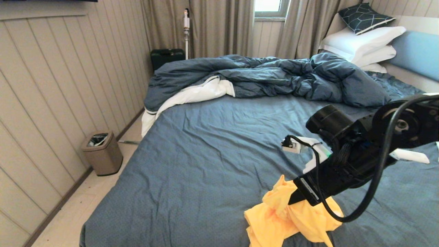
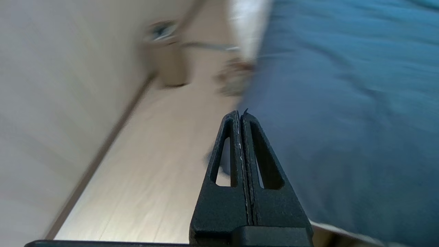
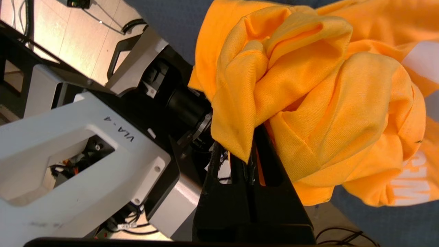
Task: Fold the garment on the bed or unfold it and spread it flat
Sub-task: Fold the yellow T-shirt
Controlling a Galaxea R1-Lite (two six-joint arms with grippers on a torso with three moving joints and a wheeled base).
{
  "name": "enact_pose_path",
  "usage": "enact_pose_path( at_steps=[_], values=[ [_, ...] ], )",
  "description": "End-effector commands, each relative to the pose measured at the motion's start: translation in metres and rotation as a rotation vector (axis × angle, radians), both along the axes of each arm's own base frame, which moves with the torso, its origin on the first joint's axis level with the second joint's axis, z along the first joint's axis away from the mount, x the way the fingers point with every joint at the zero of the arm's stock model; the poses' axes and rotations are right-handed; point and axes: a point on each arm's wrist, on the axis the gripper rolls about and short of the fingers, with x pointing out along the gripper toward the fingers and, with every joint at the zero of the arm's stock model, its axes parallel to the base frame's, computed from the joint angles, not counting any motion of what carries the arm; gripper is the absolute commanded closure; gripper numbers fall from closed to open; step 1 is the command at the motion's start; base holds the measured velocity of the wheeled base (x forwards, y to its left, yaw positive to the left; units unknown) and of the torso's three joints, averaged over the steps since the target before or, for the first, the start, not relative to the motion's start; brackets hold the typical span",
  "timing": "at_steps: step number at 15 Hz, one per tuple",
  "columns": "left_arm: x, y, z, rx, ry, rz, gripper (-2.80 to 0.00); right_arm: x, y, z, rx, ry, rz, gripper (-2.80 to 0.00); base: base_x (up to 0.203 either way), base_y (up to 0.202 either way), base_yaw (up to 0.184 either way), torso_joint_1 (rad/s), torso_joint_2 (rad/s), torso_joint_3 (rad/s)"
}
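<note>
The garment (image 1: 281, 219), a yellow-orange T-shirt, is bunched up near the front right of the bed (image 1: 205, 154). My right gripper (image 1: 293, 200) reaches down into it. In the right wrist view the right gripper (image 3: 244, 161) is shut on a fold of the garment (image 3: 308, 85), which hangs crumpled over the fingertips and shows some white print. The lower part of the shirt still rests on the slate-blue sheet. My left gripper (image 2: 240, 115) is shut on nothing, over the edge of the bed (image 2: 343, 103) beside the floor. It is out of the head view.
A dark blue duvet (image 1: 267, 75) with white lining lies heaped across the far half of the bed, with white pillows (image 1: 363, 44) at the headboard. A waste bin (image 1: 102, 152) stands on the narrow floor strip along the panelled wall. My own base (image 3: 85, 154) is close to the near side of the shirt.
</note>
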Motion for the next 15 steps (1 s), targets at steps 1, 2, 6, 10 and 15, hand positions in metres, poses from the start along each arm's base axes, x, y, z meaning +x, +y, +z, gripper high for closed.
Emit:
enact_pose_path(
  at_steps=[1, 2, 6, 10, 15],
  values=[
    [-0.008, -0.002, -0.003, -0.025, -0.033, 0.072, 0.0, 0.004, 0.002, -0.004, -0.004, 0.012, 0.002, 0.0, 0.0, 0.0, 0.0, 0.0, 0.0, 0.0],
    [-0.015, -0.004, -0.007, -0.039, -0.028, 0.012, 0.0, 0.005, 0.002, -0.004, -0.003, 0.011, 0.002, 0.0, 0.0, 0.0, 0.0, 0.0, 0.0, 0.0],
    [-0.031, -0.009, -0.022, 0.024, -0.013, -0.244, 0.0, -0.001, 0.009, -0.006, -0.008, 0.023, 0.026, 0.0, 0.0, 0.0, 0.0, 0.0, 0.0, 0.0],
    [-0.031, -0.009, -0.022, 0.024, -0.013, -0.24, 0.0, -0.007, 0.029, -0.015, -0.038, 0.053, 0.06, 0.0, 0.0, 0.0, 0.0, 0.0, 0.0, 0.0],
    [-0.031, -0.009, -0.022, 0.024, -0.013, -0.24, 0.0, -0.008, 0.038, -0.018, -0.068, 0.032, 0.072, -2.8, 0.0, 0.0, 0.0, 0.0, 0.0, 0.0]
  ],
)
